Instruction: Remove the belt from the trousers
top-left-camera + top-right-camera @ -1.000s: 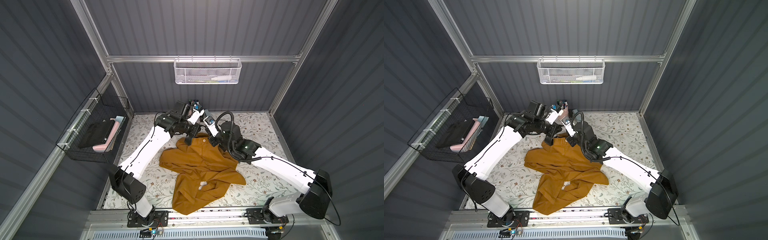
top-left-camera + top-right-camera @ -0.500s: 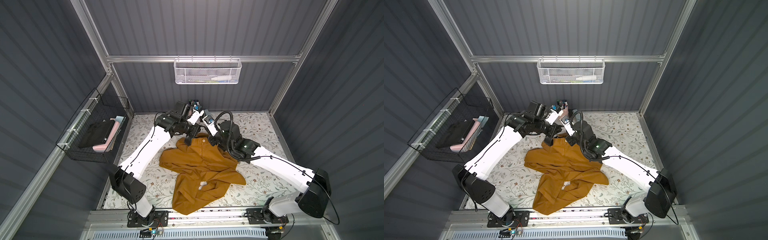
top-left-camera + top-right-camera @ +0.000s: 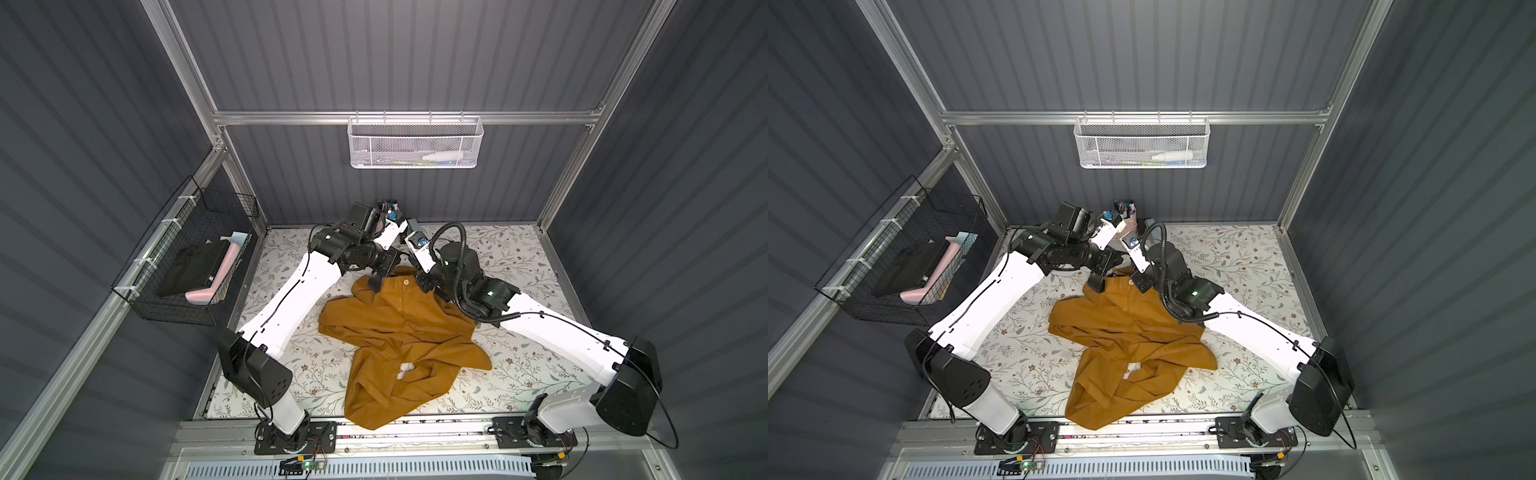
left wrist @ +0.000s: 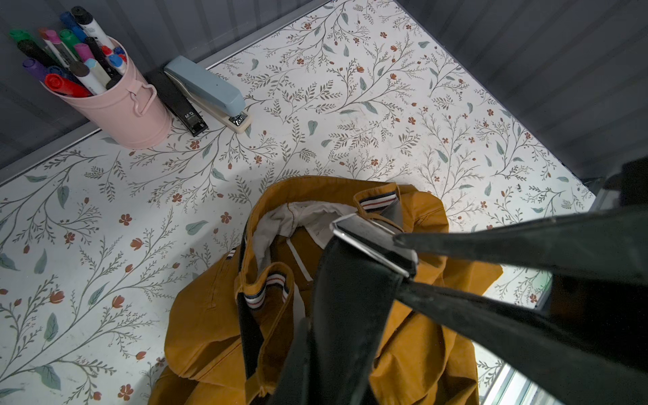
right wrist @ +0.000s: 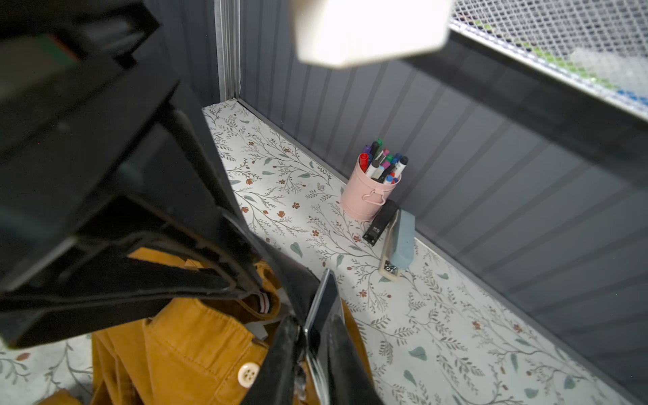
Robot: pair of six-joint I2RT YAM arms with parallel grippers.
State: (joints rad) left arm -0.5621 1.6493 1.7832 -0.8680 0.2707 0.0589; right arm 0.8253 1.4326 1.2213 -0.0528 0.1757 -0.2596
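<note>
While the left gripper is clamped nearly shut on the buckle end of the belt, the relation that matters is strap vs waistband (clock read on a top view, 12 = back wall). Mid-table lie the trousers, waistband at 12, legs trailing to 6. The buckle looks lifted off the cloth. The strap drops from it back into the open waistband, and a black run of it shows along the inside of the rim. So the belt's long axis follows the waistband, roughly 9–3, with the buckle end up in the left jaws

Left gripper sits at 9 of the pale button, right gripper at 3 of it, both just beside the waistband. Left arm is the one clamped on the belt. My read: pull out toward 9 along the strap, not straight up, or the trousers lift too. Right fingers stand slightly apart around the buckle in the right wrist view; can't tell if they pinch it

Containers:
- pink cup at 12, full of markers, blue-grey stapler just beside it
- white mesh basket on the back wall: a pale bottle-like item, something green
- black wire basket at 9 on the side wall: a black item and a pink one
</note>
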